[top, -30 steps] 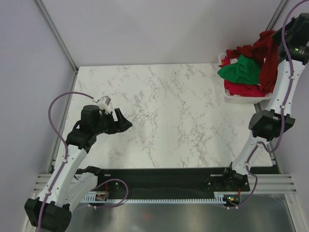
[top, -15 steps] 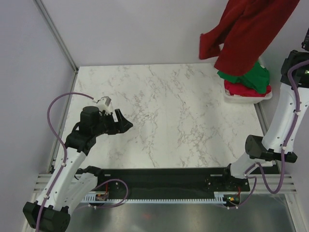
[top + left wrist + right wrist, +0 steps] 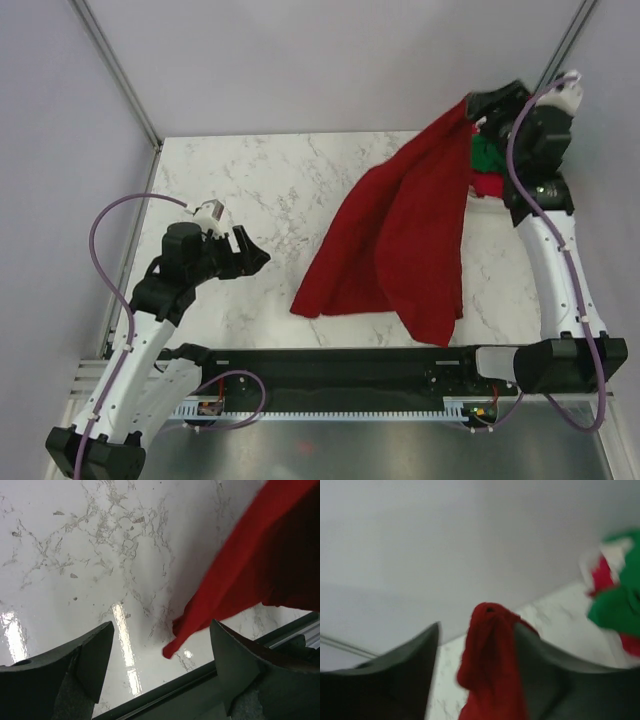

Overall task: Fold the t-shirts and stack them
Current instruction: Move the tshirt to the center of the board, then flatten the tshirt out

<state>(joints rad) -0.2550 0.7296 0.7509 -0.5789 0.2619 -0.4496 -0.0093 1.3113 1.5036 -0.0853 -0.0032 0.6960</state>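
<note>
The dark red t-shirt (image 3: pixel 400 240) stretches from my right gripper (image 3: pixel 478 108) at the back right down across the table to the near edge, partly airborne. In the right wrist view the jaws stand wide apart around a bunched end of the shirt (image 3: pixel 490 650), which leans on the right finger (image 3: pixel 545 670) with a gap on the left. A green t-shirt (image 3: pixel 487 153) and a lighter red one (image 3: pixel 488 185) lie piled behind it. My left gripper (image 3: pixel 255 258) hovers open and empty at the left; a shirt corner (image 3: pixel 172 650) lies on the marble beyond its fingers.
The marble tabletop (image 3: pixel 260 190) lies between grey walls, with a metal post (image 3: pixel 115 70) at the back left. A black rail (image 3: pixel 340 365) runs along the near edge. The pile's container is hidden behind the right arm (image 3: pixel 560 260).
My right arm has swung the dark red shirt from high over the pile down and left across the table, and its jaws have parted. The left arm has stayed still.
</note>
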